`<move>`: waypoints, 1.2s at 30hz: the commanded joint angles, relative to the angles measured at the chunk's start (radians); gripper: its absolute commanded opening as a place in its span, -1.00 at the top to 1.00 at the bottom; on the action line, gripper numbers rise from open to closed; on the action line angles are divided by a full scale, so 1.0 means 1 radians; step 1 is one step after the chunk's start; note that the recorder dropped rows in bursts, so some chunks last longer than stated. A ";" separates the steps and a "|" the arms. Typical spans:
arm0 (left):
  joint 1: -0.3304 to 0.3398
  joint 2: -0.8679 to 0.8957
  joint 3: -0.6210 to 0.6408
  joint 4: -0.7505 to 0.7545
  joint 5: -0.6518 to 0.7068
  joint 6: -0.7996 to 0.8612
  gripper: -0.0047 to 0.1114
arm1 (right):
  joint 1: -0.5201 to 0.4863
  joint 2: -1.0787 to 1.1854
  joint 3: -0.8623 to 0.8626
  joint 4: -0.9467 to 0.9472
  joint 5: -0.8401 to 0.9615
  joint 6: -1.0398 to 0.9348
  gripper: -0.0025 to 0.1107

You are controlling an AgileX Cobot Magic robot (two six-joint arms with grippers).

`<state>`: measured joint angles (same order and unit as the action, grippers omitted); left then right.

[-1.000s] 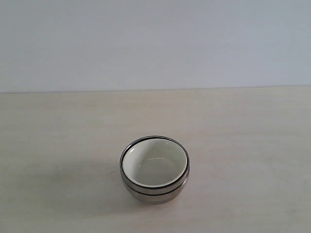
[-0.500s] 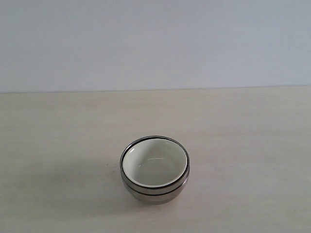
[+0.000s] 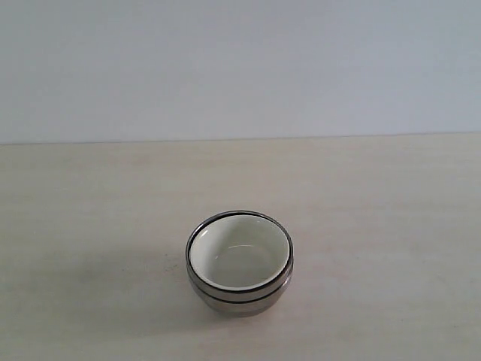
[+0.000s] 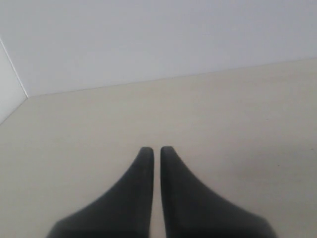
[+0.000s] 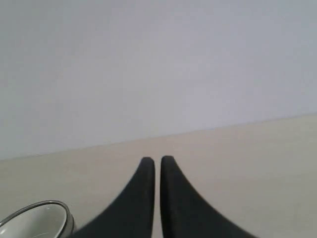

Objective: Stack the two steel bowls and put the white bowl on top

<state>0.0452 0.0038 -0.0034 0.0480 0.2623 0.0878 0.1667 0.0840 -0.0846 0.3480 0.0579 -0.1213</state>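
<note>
- Left gripper (image 4: 157, 150): two dark tapered fingers drawn together with only a thin slit between the tips; nothing is between them; it hangs over bare table, with pale wall behind.
- Right gripper (image 5: 157, 159): its dark fingers are likewise pressed close, tips almost meeting; it grips nothing; it points across the table toward the wall.
- White bowl (image 3: 239, 259): cream-white inside, upright and open upward; it is nested in the steel stack, with a thin dark line ringing its rim; in the right wrist view part of its rim shows at the picture's edge, clear of the fingertips.
- Two steel bowls (image 3: 239, 304): shiny metal, one nested inside the other, their rims showing as two stacked bands below the white bowl; the stack stands upright on the near part of the table, about midway between left and right.
- Table (image 3: 391, 226): light, pale wood-toned surface; a soft shadow lies left of the stack.
- Wall (image 3: 240, 68): plain pale grey, meeting the table's far edge.
</note>
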 commanded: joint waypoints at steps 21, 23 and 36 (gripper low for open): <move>0.002 -0.004 0.003 -0.007 -0.008 -0.010 0.85 | -0.079 -0.045 0.085 -0.040 -0.045 -0.018 0.96; 0.002 -0.004 0.003 -0.007 -0.008 -0.010 0.85 | -0.103 -0.066 0.085 -0.040 -0.020 -0.028 0.96; 0.002 -0.004 0.003 -0.007 -0.008 -0.010 0.85 | -0.115 -0.084 0.085 -0.049 0.281 -0.235 0.96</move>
<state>0.0452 0.0038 -0.0034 0.0480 0.2623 0.0878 0.0503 0.0059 0.0004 0.3083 0.2905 -0.3349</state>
